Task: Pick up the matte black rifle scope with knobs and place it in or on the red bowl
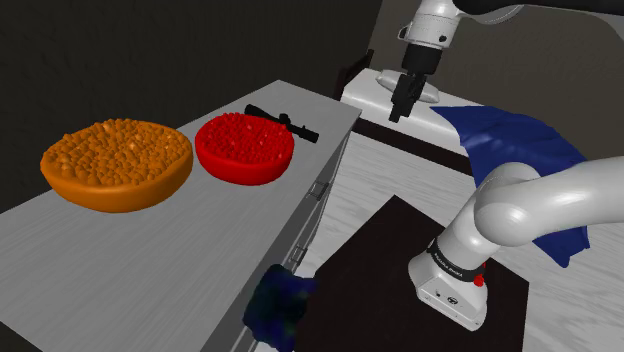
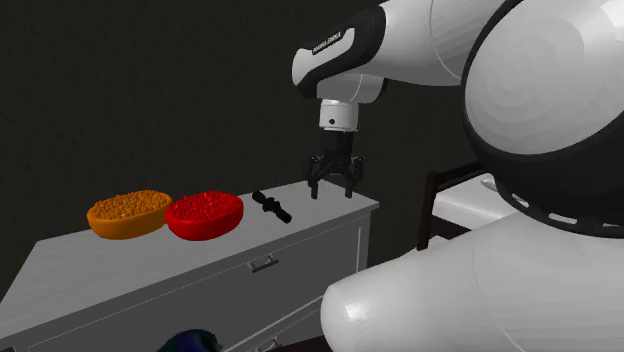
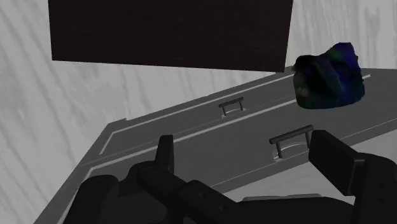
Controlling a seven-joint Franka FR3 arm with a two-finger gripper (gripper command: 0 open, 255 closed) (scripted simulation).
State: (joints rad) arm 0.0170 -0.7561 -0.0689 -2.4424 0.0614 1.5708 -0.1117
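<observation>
Locate the black scope lying flat on the grey cabinet top just beside the red bowl, carry the spread, empty gripper from near the cabinet's end over the tube's middle, set the 2 fingers across its narrow width, clear of the knobs, then descend.

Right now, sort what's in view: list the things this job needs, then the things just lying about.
For the job:
- slim black rifle scope with knobs
- bumpy red bowl, next to the scope
- black two-finger hand, open and holding nothing

Lying about:
- bumpy orange bowl
- dark blue crumpled lump
- draped blue cloth
- grey drawer cabinet, which only supports the bowls and scope
</observation>
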